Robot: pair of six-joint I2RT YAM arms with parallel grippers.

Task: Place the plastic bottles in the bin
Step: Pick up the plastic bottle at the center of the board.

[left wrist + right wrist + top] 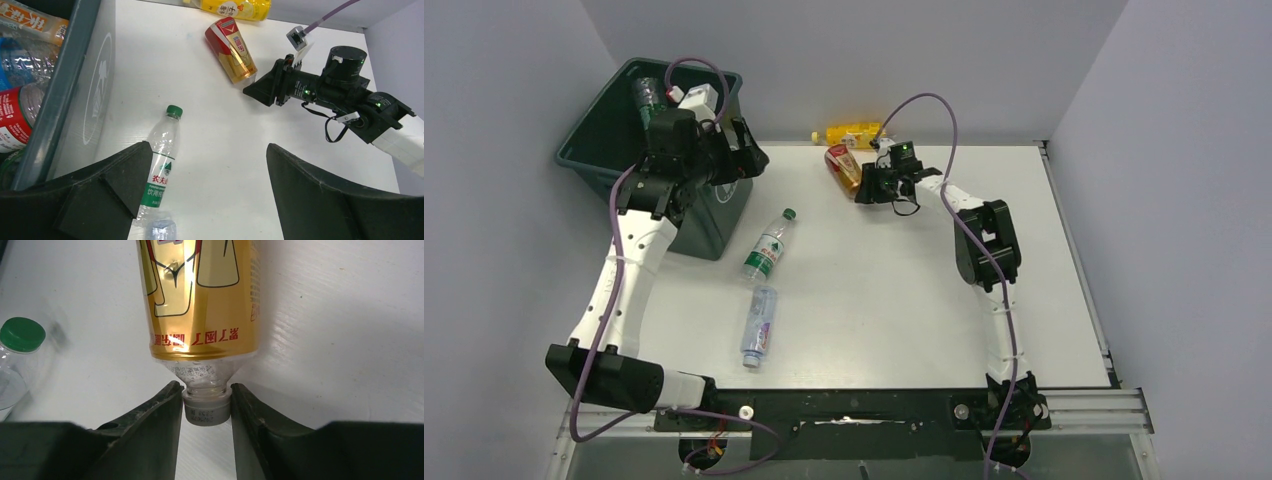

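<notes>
Right hand (206, 390) is closed on the cap alone of the gold bottle (200, 300), which lies upper centre on the counter (904, 300). Risk: so narrow a hold may let the bottle swing or slip when lifted. The yellow bottle (852, 133) and back wall are close behind. Open room lies toward the bin (719, 215), upper left. Left hand (207, 147) is wide open and empty by the bin's near corner, so the arms could cross paths.

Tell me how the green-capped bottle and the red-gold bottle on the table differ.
The green-capped bottle is clear with a small green-and-white label; the red-gold bottle is wrapped nearly whole in red and gold. The green-capped bottle lies untouched; the red-gold bottle has its pale cap pinched between the fingers of the right gripper. Both lie on their sides on the table.
</notes>
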